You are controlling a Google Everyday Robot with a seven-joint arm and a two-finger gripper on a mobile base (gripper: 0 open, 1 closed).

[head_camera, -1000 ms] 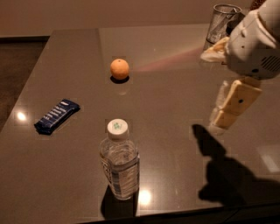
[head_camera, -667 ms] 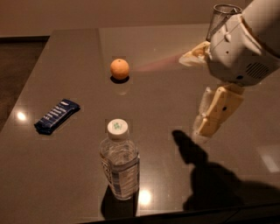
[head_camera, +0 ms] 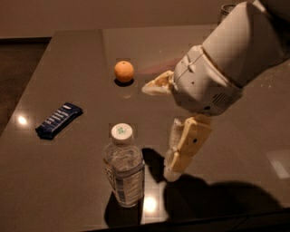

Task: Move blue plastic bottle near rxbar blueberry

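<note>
A dark, glossy counter [head_camera: 68, 59] fills most of the view, its polished top throwing back small bright spots of light near the left edge, the front edge and the right edge. A pale wall runs behind its far edge and dark floor shows past its left edge. Over the right half of the counter reaches the robot's bulky white arm [head_camera: 235, 59], casting a heavy shadow toward the front right corner. At the arm's end the gripper [head_camera: 157, 132] hangs above the middle of the counter with its two cream fingers [head_camera: 186, 147] spread wide apart and nothing between them; one points left toward the fruit, the other points down toward the front edge. The blue plastic bottle [head_camera: 123, 170] stands upright close to the front edge, just left of the lower finger and apart from it, white cap on; its pale label carries bluish print too small to read. The rxbar blueberry [head_camera: 59, 119] lies flat near the left edge, well apart from the bottle, and its white lettering cannot be made out. A round orange [head_camera: 123, 71] sits toward the far edge, near the middle. A clear glass [head_camera: 226, 9] peeks out behind the arm at the far right corner.
</note>
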